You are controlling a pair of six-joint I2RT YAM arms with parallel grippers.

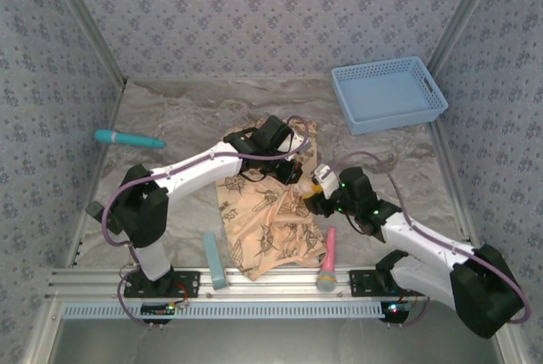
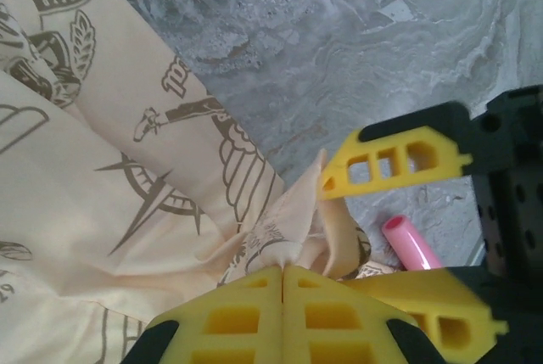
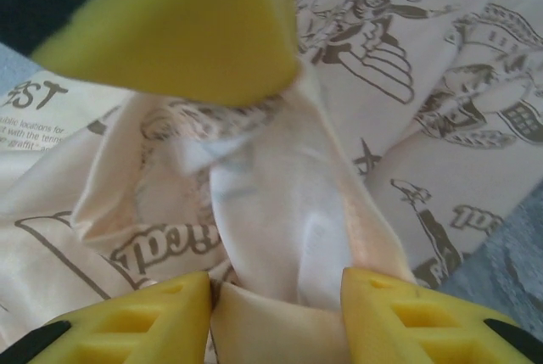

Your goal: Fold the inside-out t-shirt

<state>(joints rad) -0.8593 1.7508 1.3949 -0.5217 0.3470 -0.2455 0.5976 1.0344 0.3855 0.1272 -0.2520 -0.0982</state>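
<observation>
The left fingers (image 2: 237, 320) are pressed together, pinching the shirt (image 1: 267, 228). The right fingers (image 3: 407, 313) squeeze its fat fold.

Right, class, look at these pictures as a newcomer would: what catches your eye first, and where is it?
The inside-out t-shirt, peach with brown print, lies rumpled mid-table. The left gripper is shut on a bunched edge of it, and the right gripper straddles a fold close by. A blue basket sits at the far right corner.
</observation>
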